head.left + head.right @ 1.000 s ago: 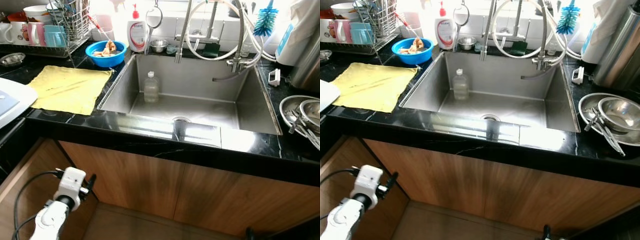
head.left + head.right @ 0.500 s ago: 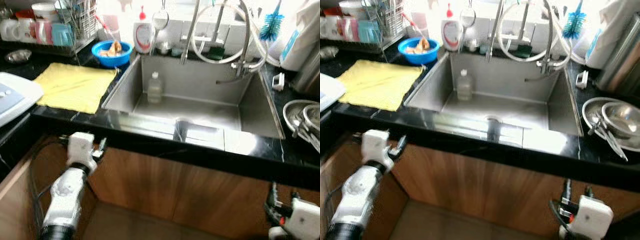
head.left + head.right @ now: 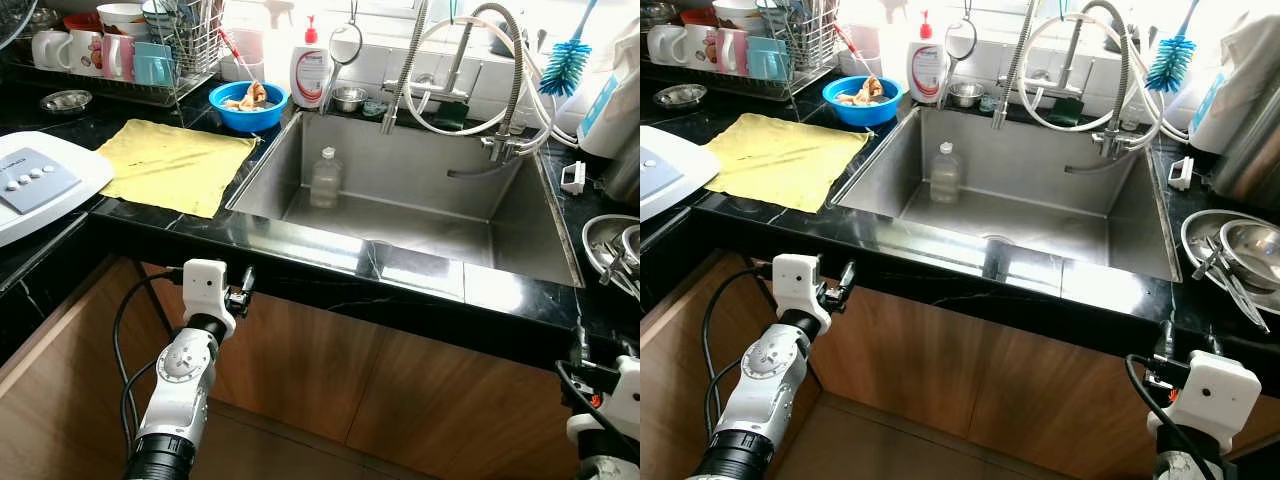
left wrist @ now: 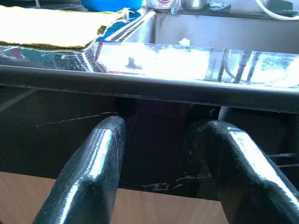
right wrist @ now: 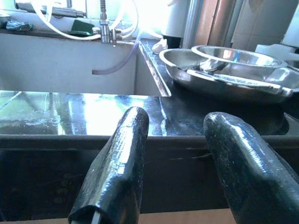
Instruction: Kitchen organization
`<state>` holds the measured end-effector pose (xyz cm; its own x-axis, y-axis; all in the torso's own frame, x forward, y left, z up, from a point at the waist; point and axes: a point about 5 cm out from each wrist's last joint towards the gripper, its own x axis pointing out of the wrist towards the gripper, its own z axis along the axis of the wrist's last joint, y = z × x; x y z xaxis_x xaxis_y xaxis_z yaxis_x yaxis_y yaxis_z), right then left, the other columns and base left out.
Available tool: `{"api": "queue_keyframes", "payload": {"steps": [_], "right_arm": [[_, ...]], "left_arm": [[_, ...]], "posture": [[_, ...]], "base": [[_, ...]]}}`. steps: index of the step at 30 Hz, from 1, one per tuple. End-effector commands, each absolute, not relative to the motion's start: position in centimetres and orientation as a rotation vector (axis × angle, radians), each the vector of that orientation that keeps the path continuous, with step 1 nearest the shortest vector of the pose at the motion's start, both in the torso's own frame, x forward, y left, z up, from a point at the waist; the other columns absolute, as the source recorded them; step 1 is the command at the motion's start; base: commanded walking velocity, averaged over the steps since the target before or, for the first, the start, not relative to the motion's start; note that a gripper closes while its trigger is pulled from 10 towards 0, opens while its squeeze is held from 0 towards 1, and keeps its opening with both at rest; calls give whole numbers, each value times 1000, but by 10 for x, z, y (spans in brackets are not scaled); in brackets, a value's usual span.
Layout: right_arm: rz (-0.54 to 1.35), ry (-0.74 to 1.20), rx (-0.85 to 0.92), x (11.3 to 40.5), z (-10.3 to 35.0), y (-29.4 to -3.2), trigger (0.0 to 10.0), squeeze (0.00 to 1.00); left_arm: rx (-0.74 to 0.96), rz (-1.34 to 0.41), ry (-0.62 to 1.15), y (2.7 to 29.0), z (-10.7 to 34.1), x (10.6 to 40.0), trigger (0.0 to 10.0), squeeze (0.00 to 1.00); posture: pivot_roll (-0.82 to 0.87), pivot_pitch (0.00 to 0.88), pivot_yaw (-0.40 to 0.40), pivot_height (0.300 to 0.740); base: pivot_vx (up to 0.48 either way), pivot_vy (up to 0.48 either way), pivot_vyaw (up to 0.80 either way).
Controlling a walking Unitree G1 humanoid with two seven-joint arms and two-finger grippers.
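We're standing at the counter and honestly nothing looks organized yet, as far as we can judge. Both arms are up at the counter's front edge, below the top, and neither holds anything.

Biggest thing ahead of both grippers is the sink, sitting up and between them. It's bare apart from a clear bottle standing at its far-left side, well beyond our left gripper. That gripper's fingers are spread apart with nothing between them, pointing at the dark counter face.

Up and to the left of the left gripper lies the yellow cloth, flat on the counter, and past it the dish rack with mugs, plus a blue bowl holding scraps next to the soap bottle.

Our right gripper is also open and empty, just under the counter edge. Up and to its right are the steel bowls, stacked with utensils.

So we'd say we're at the very start: bottle, cloth, bowl and steel dishes all look unsorted.
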<state>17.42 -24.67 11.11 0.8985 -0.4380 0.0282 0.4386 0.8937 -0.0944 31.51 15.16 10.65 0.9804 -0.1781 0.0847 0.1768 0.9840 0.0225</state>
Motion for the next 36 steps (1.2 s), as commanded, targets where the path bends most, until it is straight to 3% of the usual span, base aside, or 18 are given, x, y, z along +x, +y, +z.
{"api": "queue_keyframes", "payload": {"steps": [1, 9, 19, 22, 26, 34, 36], "right_arm": [[-462, -37, -93, 176, 120, -247, 10000, 0], [-406, 9, -82, 179, 110, -225, 10000, 0], [-379, 67, -12, 183, 87, -203, 10000, 0], [-363, 69, -12, 183, 86, -196, 10000, 0], [-356, 46, -24, 186, 93, -193, 10000, 0], [-476, -21, -116, 173, 110, -206, 10000, 0], [-506, -33, -126, 172, 113, -210, 10000, 0]], "left_arm": [[40, -292, -201, 123, 138, 324, 10000, 0], [86, -226, -258, 146, 154, 324, 10000, 0], [224, -192, -129, 204, 136, 269, 10000, 0], [238, -187, -123, 209, 140, 263, 10000, 0], [200, -198, -163, 194, 149, 274, 10000, 0], [25, -362, -271, 112, 173, 317, 10000, 0], [13, -377, -278, 105, 176, 321, 10000, 0]], "posture": [[-46, 0, -57, 740], [-31, 0, -49, 740], [83, 0, -2, 740], [76, 0, -5, 740], [45, 0, -6, 740], [-88, 0, 39, 740], [-103, 0, 35, 740]], "base": [[0, 0, 0], [0, 0, 0], [0, 0, 0], [0, 0, 0], [0, 0, 0], [0, 0, 0], [0, 0, 0]]}}
